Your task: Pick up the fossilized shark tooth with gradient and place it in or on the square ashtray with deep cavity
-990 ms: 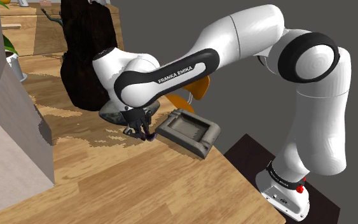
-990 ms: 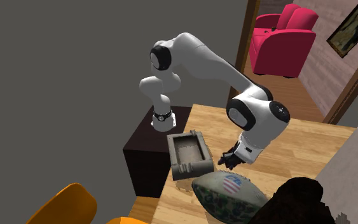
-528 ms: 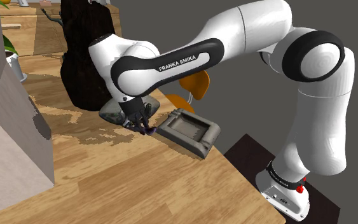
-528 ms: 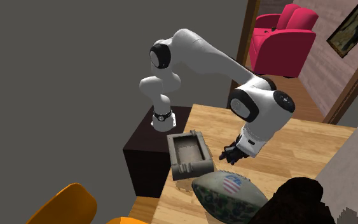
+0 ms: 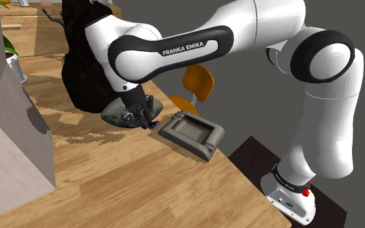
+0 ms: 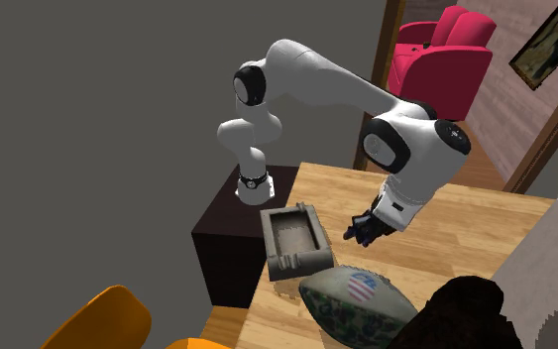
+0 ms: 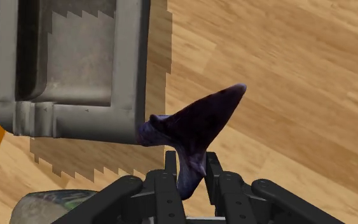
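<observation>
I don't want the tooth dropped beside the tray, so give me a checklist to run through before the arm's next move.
1. Grip: the gripper clasps the dark shark tooth at its root between both fingers: ok.
2. Tooth off the wooden table: ok, it appears to hang above the wood.
3. Tooth over the cavity of the grey square ashtray: not ok, it hangs beside an outer corner.
4. Ashtray upright with its cavity facing up: ok.
5. Clearance to the camouflage ball lying next to the ashtray: cannot tell.
</observation>
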